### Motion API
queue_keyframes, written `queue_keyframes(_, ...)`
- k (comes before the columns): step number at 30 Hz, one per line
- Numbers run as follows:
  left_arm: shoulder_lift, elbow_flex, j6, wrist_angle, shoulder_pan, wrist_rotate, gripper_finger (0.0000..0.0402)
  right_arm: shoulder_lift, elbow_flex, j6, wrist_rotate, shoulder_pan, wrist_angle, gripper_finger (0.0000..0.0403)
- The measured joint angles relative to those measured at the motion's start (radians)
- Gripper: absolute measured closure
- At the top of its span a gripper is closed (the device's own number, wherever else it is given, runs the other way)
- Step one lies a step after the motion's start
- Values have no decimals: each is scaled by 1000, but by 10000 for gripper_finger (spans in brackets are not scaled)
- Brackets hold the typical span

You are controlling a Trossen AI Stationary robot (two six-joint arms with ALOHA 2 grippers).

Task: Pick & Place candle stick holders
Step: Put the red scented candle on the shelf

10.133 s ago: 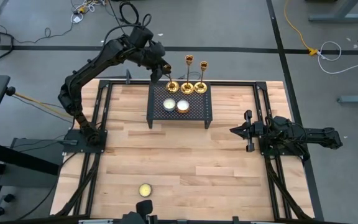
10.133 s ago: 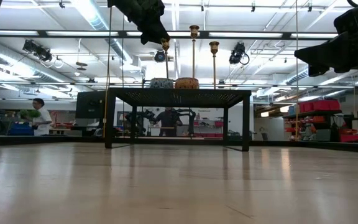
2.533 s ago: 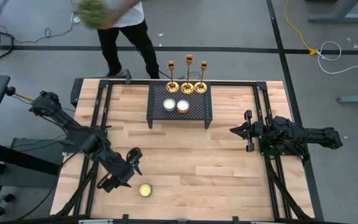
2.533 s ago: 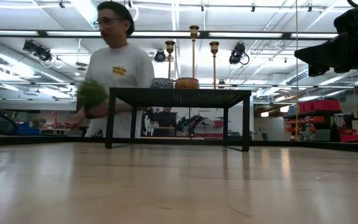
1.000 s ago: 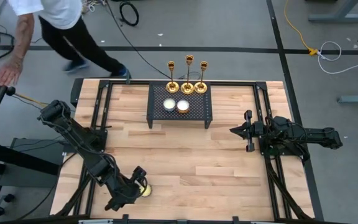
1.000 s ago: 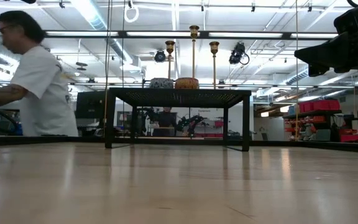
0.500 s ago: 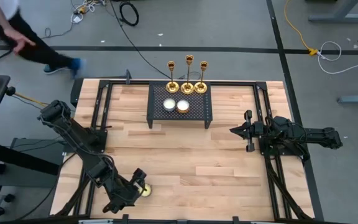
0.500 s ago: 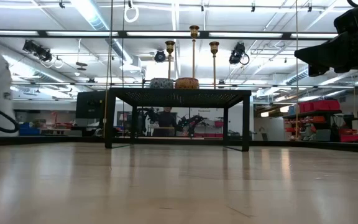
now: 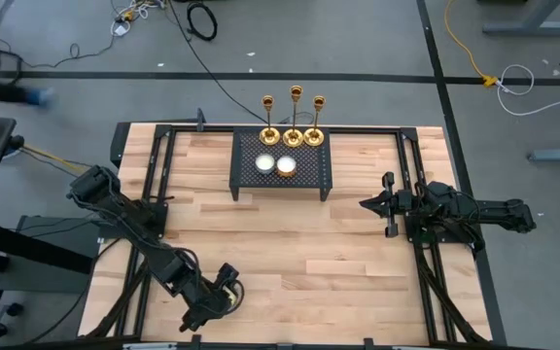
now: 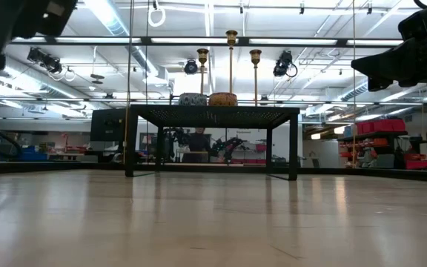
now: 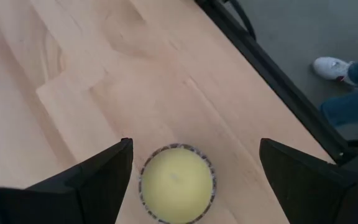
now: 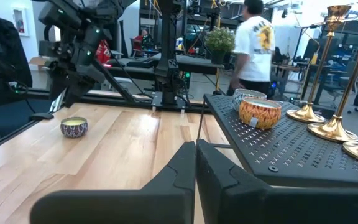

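The left pincer [image 11: 191, 180] is held open over a yellow candle [image 11: 177, 183] at the near left — it should be centred first. The candlesticks [image 9: 293, 117] stand on the far rack [image 9: 282, 163]; the right pincer [image 9: 382, 204] is closed.

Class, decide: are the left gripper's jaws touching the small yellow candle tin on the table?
Apart. The left wrist view shows the left gripper with its jaws open either side of the candle tin, bare wood showing between each and the tin.

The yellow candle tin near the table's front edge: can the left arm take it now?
Probably yes. The left tool is open and poised over the yellow candle tin, one finger on each side, with only bare wood around it.
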Motion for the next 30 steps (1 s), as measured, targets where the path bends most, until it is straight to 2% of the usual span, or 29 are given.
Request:
queue_keyframes(9,-57,-149,-28,72,2,1,48,0,0,0,0,0,0,389)
queue_keyframes(14,-56,-181,-29,99,14,19,48,0,0,0,0,0,0,389)
queue_keyframes(20,-47,-182,24,108,20,-42,48,0,0,0,0,0,0,389)
queue_keyframes(24,-43,-181,29,115,35,12,42,0,0,0,0,0,0,389)
queue_keyframes(30,2,-181,27,135,44,74,6,0,0,0,0,0,0,389)
